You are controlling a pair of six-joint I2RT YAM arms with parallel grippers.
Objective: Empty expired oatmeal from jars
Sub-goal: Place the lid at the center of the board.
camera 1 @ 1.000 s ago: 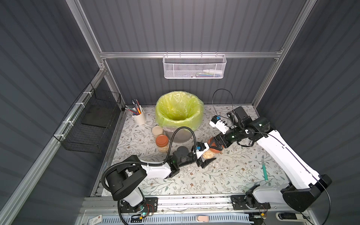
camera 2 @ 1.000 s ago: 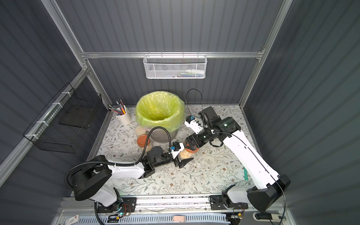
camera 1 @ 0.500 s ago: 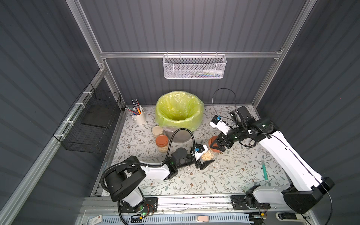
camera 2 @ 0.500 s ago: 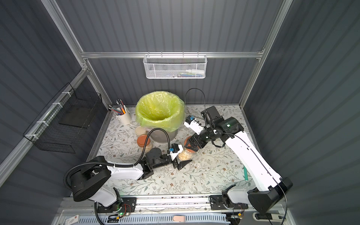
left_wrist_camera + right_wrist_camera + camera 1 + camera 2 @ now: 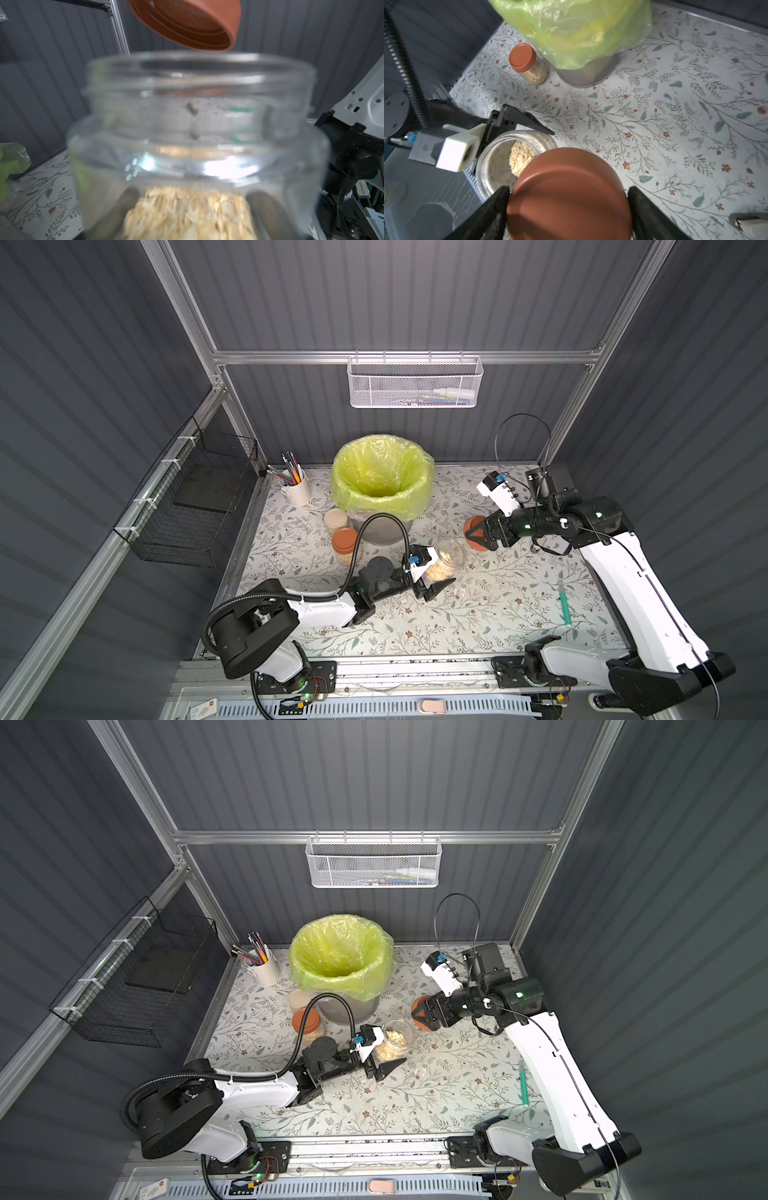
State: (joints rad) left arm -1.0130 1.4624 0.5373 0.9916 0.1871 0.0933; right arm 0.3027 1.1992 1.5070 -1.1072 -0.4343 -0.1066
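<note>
Place: robot lab booth
Walls: grey ribbed panels (image 5: 395,294) on a metal frame (image 5: 395,357)
Props: flowered tabletop (image 5: 478,614), wire basket (image 5: 413,383), pen cup (image 5: 296,490), lined bin (image 5: 424,489)

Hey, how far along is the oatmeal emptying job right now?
Done: one jar is open; the right gripper holds its brown lid clear of it. In hand: the left gripper grips that jar, oatmeal still inside. Left: tipping it into the bin, then the brown-lidded jar and cream-lidded jar, both still closed.
</note>
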